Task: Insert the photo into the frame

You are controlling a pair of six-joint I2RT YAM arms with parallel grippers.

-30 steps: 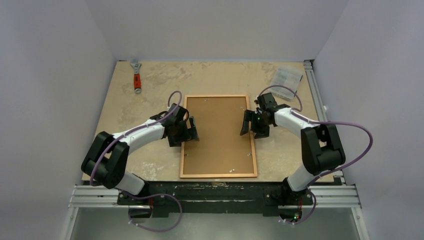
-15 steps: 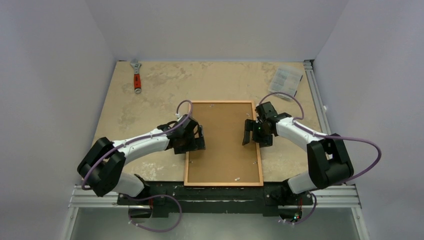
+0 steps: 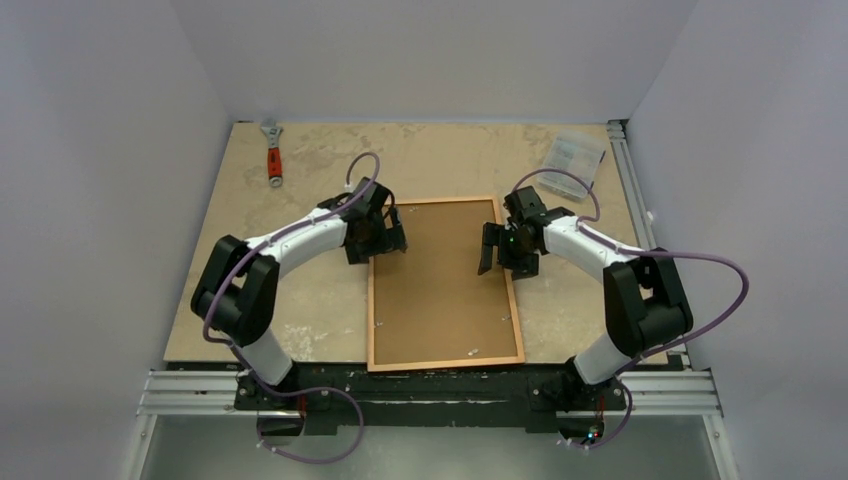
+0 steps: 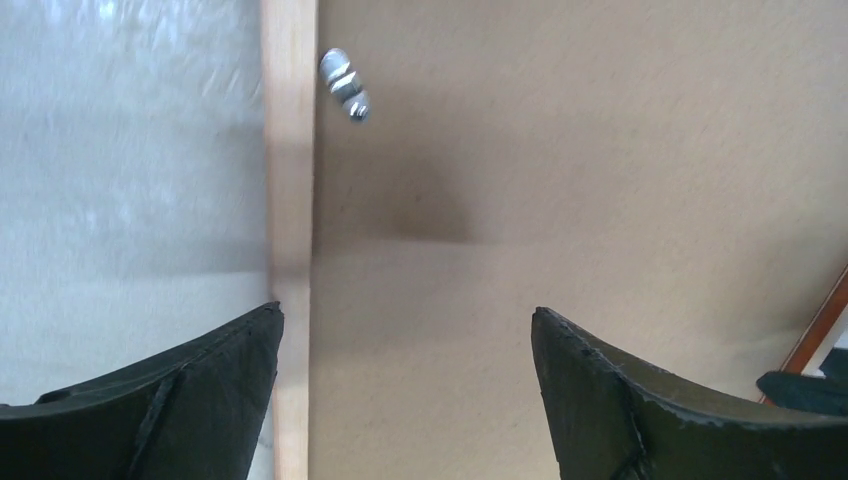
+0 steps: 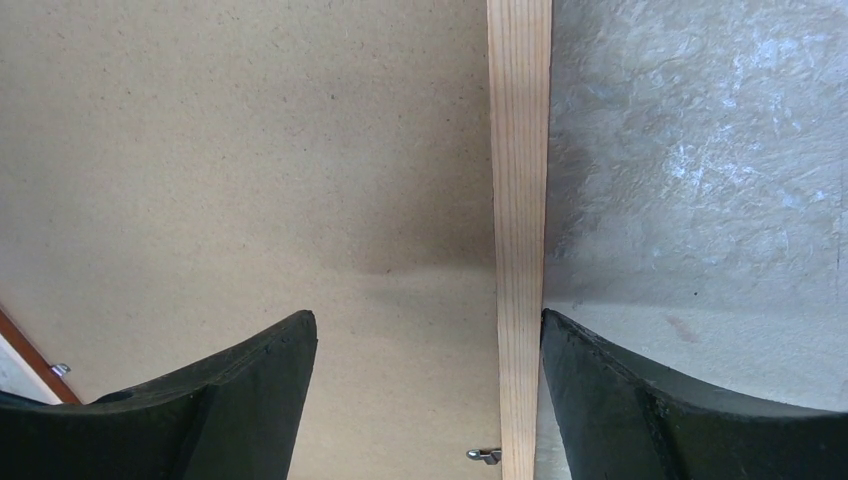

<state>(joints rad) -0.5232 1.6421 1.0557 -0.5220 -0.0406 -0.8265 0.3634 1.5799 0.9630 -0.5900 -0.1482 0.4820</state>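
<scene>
The frame [image 3: 372, 300], thin orange-brown wood, lies flat in the middle of the table, its near end at the table's front edge. The photo [image 3: 440, 285] fills it with its plain brown back up; the printed side is hidden. My left gripper [image 3: 385, 238] is open astride the frame's left border [image 4: 290, 180], one finger over the table and the other over the brown back [image 4: 560, 200]. My right gripper [image 3: 492, 252] is open astride the right border [image 5: 520, 150], its outer finger close against the wood. Neither holds anything.
A wrench [image 3: 272, 152] with an orange handle lies at the back left. A small clear plastic box [image 3: 575, 153] sits at the back right. Small metal tabs [image 4: 345, 85] [image 5: 485, 456] stick out from the frame's inner edge. Grey walls surround the table.
The frame and photo have slid towards the table's front edge and a little right. My left gripper has moved farther up the left border. My right gripper's jaws have widened slightly.
</scene>
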